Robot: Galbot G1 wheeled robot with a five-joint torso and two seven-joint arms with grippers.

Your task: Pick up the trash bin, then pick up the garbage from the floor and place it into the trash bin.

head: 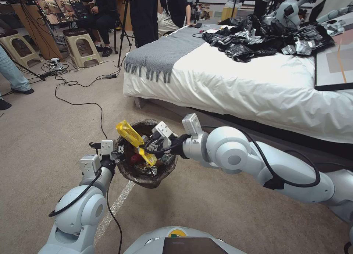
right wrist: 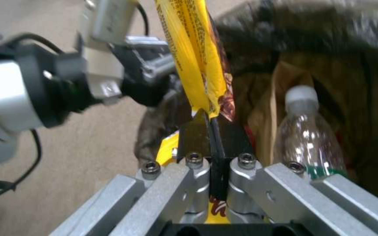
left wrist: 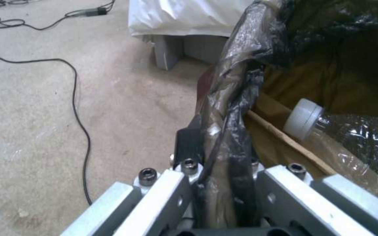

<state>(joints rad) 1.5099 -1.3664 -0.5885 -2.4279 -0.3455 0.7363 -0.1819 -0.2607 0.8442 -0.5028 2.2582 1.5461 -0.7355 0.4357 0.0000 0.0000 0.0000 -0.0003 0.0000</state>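
left tool (head: 118, 150) clenched on bin (head: 147, 175) liner rim, bin held off floor beside bed (head: 235, 85) | right tool (head: 147, 145) grasping yellow bag (head: 134, 137) over bin mouth | advice: lower bag below rim near bottle (right wrist: 309, 137), then release

This was a mock bedroom inside a robotics lab: a white-sheeted bed (head: 257, 88) stood on beige carpet (head: 44, 136), while cables (head: 77, 85), plastic stools (head: 81, 44) and a monitor (head: 60, 6) (showing a timer) crowded the background.
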